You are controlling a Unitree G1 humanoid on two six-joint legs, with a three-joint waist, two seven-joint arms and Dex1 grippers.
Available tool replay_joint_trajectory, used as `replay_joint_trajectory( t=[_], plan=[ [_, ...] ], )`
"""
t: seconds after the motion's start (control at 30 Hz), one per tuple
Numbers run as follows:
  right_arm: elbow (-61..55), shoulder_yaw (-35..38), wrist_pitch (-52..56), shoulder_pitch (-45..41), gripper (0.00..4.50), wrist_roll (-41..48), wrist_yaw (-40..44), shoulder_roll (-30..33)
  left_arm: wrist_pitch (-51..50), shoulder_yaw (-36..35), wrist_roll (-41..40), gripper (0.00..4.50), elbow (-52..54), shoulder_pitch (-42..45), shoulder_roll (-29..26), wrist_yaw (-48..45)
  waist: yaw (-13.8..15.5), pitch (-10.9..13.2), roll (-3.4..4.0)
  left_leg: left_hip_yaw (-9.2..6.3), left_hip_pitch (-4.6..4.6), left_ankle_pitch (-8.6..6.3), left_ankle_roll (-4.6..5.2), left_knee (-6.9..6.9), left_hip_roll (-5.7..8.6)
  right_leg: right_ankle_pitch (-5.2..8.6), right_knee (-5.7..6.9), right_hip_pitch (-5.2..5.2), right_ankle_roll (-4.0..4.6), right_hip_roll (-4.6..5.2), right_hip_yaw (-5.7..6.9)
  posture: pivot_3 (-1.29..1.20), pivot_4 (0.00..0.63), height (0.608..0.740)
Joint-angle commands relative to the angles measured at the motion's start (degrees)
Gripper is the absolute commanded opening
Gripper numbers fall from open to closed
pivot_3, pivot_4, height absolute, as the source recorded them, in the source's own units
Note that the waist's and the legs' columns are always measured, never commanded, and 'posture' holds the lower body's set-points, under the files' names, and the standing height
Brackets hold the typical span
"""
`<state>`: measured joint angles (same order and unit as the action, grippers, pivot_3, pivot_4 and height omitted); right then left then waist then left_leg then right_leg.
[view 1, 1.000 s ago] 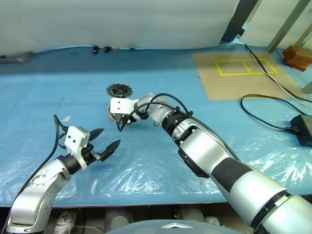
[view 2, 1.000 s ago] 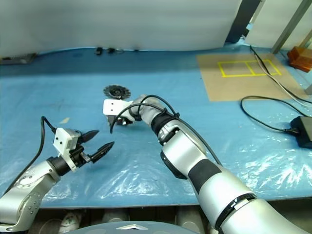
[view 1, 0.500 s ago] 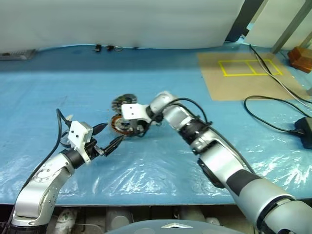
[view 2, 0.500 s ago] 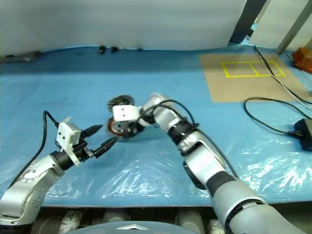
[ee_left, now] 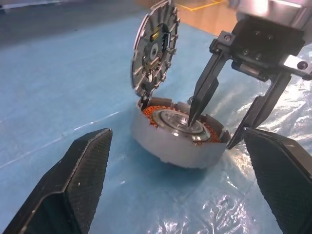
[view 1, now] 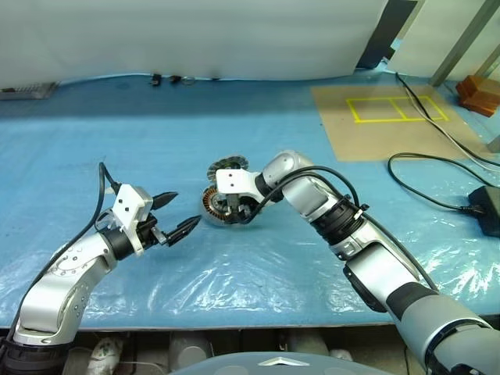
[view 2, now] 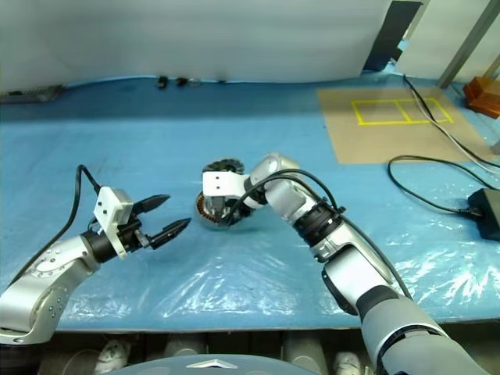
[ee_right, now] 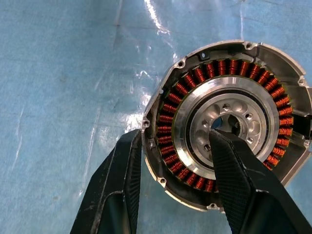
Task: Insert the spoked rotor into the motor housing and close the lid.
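The motor housing (ee_right: 195, 73), a grey puck with copper windings around a hub, rests on the blue sheet mid-table. My right gripper (view 1: 234, 215) is shut on it, with one finger in the hub hole and the other outside the rim. The lid (ee_left: 153, 53), a silver ribbed disc, stands nearly on edge against the housing's far rim (view 1: 226, 166). My left gripper (view 1: 185, 208) is open and holds nothing; it points at the housing (ee_left: 170, 146) from a short way to its left. The spoked rotor is out of view.
A tan board with yellow tape (view 1: 383, 117) lies at the back right. Black cables (view 1: 437, 164) run to a black box (view 1: 486, 209) at the right edge. Small dark parts (view 1: 168, 78) sit along the far edge. Crinkled clear plastic covers the near table.
My right gripper has drawn the housing to the right and nearer, and the lid came along with it. My left gripper rose a little toward the housing, still open.
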<state>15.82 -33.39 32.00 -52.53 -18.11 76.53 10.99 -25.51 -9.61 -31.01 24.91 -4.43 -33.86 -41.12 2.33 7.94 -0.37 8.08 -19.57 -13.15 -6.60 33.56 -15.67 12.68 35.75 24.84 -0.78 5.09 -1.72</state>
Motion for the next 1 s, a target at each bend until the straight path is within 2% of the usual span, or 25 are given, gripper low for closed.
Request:
replay_joint_trajectory(
  t=[0.03, 0.1, 0.13, 0.3, 0.5, 0.67, 0.8, 0.9, 1.0],
  plan=[
    [3.6, -3.8, 1.2, 2.5, 1.92, -0.5, -2.2, -1.4, -0.4, -0.7, -0.8, 4.50, 1.2, 0.2, -0.7, -0.4, 0.0, 0.0, 0.00, 0.01, 0.00, 0.00, -0.01, -0.02, 0.00, 0.00, 0.00, 0.00, 0.00, 0.00, 0.00, 0.00, 0.150, 0.740],
    [4.1, -4.6, -0.6, 3.1, 1.92, -0.3, -2.5, -1.3, -0.6, -0.8, -0.8, 4.50, 1.5, 0.0, -0.8, -0.3, 0.0, 0.0, -0.03, 0.02, 0.00, -0.01, -0.01, -0.03, 0.00, 0.00, -0.01, -0.03, 0.00, 0.01, 0.00, 0.00, 0.150, 0.740],
    [4.2, -4.7, -1.2, 3.3, 2.52, -0.1, -2.7, -1.2, -0.7, -0.9, -0.8, 4.50, 1.6, 0.0, -0.8, -0.2, 0.0, -0.1, -0.06, 0.03, 0.03, -0.01, -0.01, -0.04, 0.00, 0.00, -0.02, -0.14, 0.01, 0.01, 0.00, 0.00, 0.150, 0.740],
    [4.8, -2.8, 0.5, 0.5, 4.08, 1.4, -1.7, -0.9, -0.8, -1.4, -0.7, 4.50, 1.8, -0.4, -1.0, 0.0, -0.1, -0.1, -0.03, 0.05, 0.39, -0.02, -0.01, -0.05, 0.00, 0.01, 0.01, -0.37, 0.01, 0.02, -0.04, 0.00, 0.150, 0.740],
    [2.0, 4.3, 5.8, -5.5, 4.08, 9.4, 1.0, -0.1, -1.0, -1.3, -0.8, 4.50, 2.0, -0.2, -1.0, 0.2, 0.1, 0.0, 0.04, 0.05, 0.37, -0.02, 0.00, 0.01, -0.01, 0.01, -0.03, -0.34, 0.02, 0.03, -0.04, 0.00, 0.150, 0.740],
    [-6.3, 10.1, 12.8, -4.4, 4.08, 16.5, 1.9, 4.0, -1.4, -2.0, -1.2, 4.50, 2.2, -0.1, -1.4, 0.0, 0.1, 0.0, 0.02, 0.06, 0.16, 0.02, 0.02, -0.17, -0.01, -0.01, -0.10, -0.12, -0.01, -0.01, 0.00, 0.00, 0.150, 0.740],
    [-12.4, 16.6, 11.7, 2.6, 4.08, 19.9, -3.1, 8.8, -1.3, -2.6, -1.4, 4.50, 3.1, -1.1, -1.4, 0.3, 0.4, -0.1, -0.05, 0.07, -0.09, 0.12, 0.17, -0.25, -0.01, -0.11, -0.18, 0.11, -0.20, -0.03, 0.02, 0.00, 0.150, 0.740],
    [-13.1, 24.0, 9.7, 9.4, 4.08, 22.7, -9.9, 9.2, -1.2, -2.4, -1.4, 4.50, 3.7, -1.6, -1.1, 0.3, 0.4, -0.1, -0.05, 0.13, -0.15, 0.11, 0.16, -0.23, 0.00, -0.12, -0.29, 0.12, -0.20, 0.00, 0.01, 0.00, 0.150, 0.740],
    [-11.9, 27.9, 6.0, 15.2, 4.08, 23.1, -17.1, 8.4, -1.1, -1.8, -1.4, 4.50, 3.7, -1.4, -0.9, 0.1, 0.3, 0.0, -0.03, 0.16, -0.18, 0.04, 0.05, -0.23, -0.01, -0.06, -0.17, 0.13, -0.11, 0.00, -0.02, 0.00, 0.150, 0.740]
  ],
)
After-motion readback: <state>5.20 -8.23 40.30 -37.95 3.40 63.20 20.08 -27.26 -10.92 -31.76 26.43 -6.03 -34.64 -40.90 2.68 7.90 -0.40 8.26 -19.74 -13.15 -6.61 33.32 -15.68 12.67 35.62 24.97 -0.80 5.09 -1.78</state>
